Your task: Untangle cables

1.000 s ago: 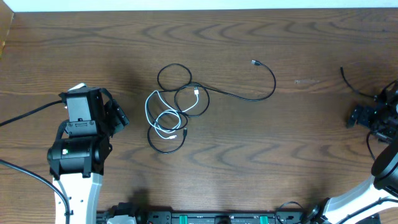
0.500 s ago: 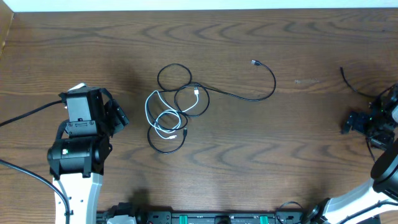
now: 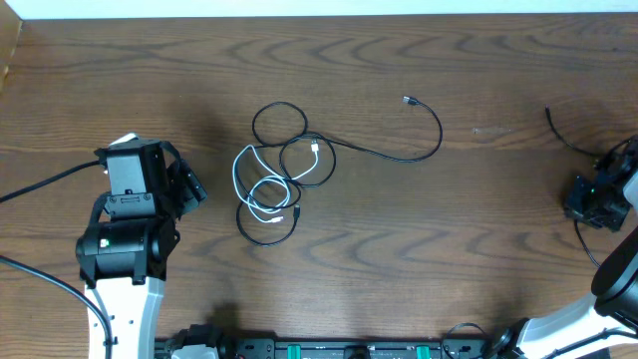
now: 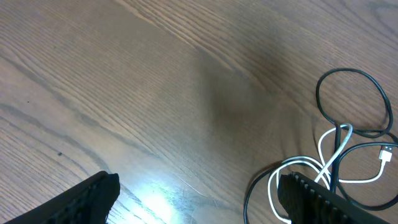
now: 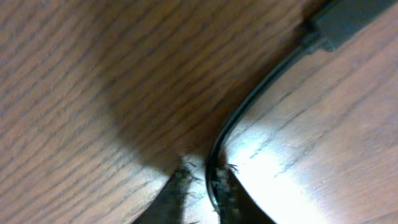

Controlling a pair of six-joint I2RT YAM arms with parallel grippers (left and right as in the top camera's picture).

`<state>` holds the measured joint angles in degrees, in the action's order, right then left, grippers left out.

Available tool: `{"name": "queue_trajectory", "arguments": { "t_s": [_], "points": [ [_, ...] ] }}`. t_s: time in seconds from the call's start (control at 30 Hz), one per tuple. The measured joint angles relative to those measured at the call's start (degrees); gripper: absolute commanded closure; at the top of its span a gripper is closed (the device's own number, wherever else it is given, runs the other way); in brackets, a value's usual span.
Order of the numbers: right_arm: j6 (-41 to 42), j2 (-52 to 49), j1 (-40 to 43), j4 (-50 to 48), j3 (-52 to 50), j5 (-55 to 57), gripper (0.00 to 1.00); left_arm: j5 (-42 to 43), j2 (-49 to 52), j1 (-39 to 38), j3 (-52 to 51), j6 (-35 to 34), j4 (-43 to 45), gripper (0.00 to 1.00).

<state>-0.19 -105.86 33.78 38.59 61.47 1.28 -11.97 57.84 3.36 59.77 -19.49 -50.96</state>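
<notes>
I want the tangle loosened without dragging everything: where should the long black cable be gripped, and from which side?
Pinch the long black cable just behind its plug, from above on the right: that tail arcs alone on the table, clear of the white cable.

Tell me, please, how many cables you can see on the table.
3 at least: a white cable and a black cable tangled together centrally, and a second black cable at the right edge, between the right gripper's closing fingers. The tangle's black loops may hide another cable.
</notes>
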Motion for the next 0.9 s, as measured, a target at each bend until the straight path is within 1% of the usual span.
{"name": "queue_trajectory", "arguments": {
  "t_s": [0.1, 0.2, 0.33, 0.4, 0.57, 0.63, 0.9],
  "points": [
    [0.22, 0.00, 0.00, -1.55, -0.11, 0.24, 0.92, 0.00, 0.00, -0.02, 0.00, 0.02, 0.02, 0.14],
    [0.48, 0.00, 0.00, -4.07, -0.35, 0.50, 0.95, 0.00, 0.00, -0.02, 0.00, 0.00, 0.02, 0.14],
    [2.19, -0.24, 0.00, -8.07, -0.68, 1.66, 0.96, 0.00, 0.00, 0.00, 0.00, 0.00, 0.02, 0.14],
    [3.23, -0.50, 0.00, -10.43, -0.85, 2.34, 0.99, 0.00, 0.00, 0.00, 0.00, 0.00, 0.02, 0.14],
    [6.60, -0.96, 0.57, -15.19, -1.25, 3.37, 0.99, 0.00, 0.00, -0.02, 0.00, 0.00, 0.00, 0.14],
    [7.89, -1.22, 1.44, -16.81, -1.38, 3.43, 0.99, 0.00, 0.00, 0.00, 0.00, 0.00, 0.02, 0.14],
    [14.27, -1.90, 10.08, -20.87, -1.66, 3.37, 0.99, 0.00, 0.00, -0.02, 0.00, 0.00, 0.02, 0.14]
  ]
}}
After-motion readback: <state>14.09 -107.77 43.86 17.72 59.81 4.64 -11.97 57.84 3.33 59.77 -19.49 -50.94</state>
